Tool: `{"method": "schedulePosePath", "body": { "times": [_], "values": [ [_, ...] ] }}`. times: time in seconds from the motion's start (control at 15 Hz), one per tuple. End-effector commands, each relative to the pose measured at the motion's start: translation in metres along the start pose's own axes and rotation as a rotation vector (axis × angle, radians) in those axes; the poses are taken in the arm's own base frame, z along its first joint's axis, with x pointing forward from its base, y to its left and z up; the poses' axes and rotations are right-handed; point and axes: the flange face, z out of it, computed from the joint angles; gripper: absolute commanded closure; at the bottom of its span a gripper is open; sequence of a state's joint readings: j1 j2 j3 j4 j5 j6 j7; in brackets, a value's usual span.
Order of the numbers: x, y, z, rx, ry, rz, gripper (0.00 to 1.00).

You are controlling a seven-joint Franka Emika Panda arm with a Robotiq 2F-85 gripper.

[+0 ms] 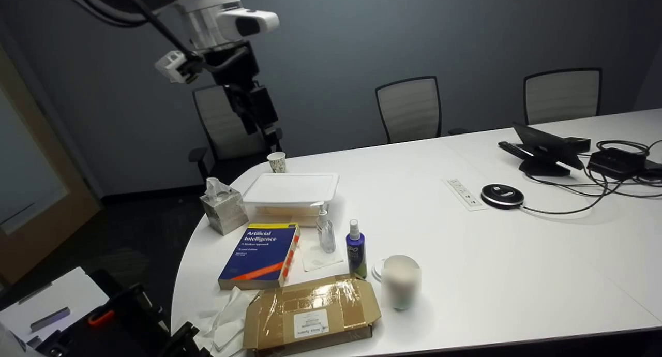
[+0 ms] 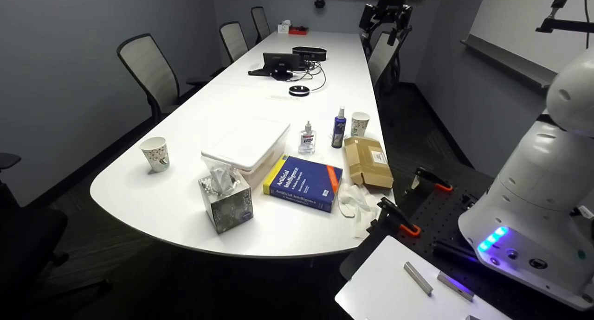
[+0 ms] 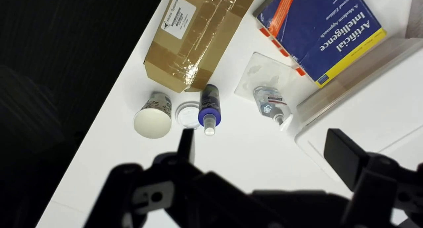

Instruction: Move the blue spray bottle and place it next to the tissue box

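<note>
"Blue spray bottle [image 1: 356,251]: where does it stand?"

"Upright on the table [image 1: 491,274], between the hand sanitizer [image 1: 326,234] and a paper cup [image 2: 359,125], just beside the cardboard box [image 1: 313,304]."

"And the tissue box [image 2: 232,206]?"

"Well apart from it, just beside the plastic container [image 1: 292,188]."

"The gripper [image 3: 262,142]?"

"Raised above table height, its fingers [image 3: 345,159] spread wide apart."

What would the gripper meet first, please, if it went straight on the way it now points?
Judging by the wrist view, the gripper would probably meet the white tabletop near the blue spray bottle and clear pump bottle; depth is unclear, so either bottle might come first.
</note>
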State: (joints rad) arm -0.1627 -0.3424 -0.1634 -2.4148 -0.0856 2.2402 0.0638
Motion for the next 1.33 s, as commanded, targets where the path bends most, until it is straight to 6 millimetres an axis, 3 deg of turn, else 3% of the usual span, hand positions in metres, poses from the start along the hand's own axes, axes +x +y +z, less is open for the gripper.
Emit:
{"method": "schedulePosePath", "body": {
  "times": [0.0,0.27,0.47,0.8,1.27],
  "values": [
    [0.069,0.009,0.038,-0.029,-0.034,0.023,0.00],
    [0.128,0.017,0.099,-0.041,-0.071,0.035,0.00],
    [0.155,0.025,0.147,-0.012,-0.104,0.047,0.00],
    [0.172,0.044,0.219,0.051,-0.166,0.090,0.00],
    [0.171,0.059,0.276,0.087,-0.213,0.148,0.00]
  ]
}}
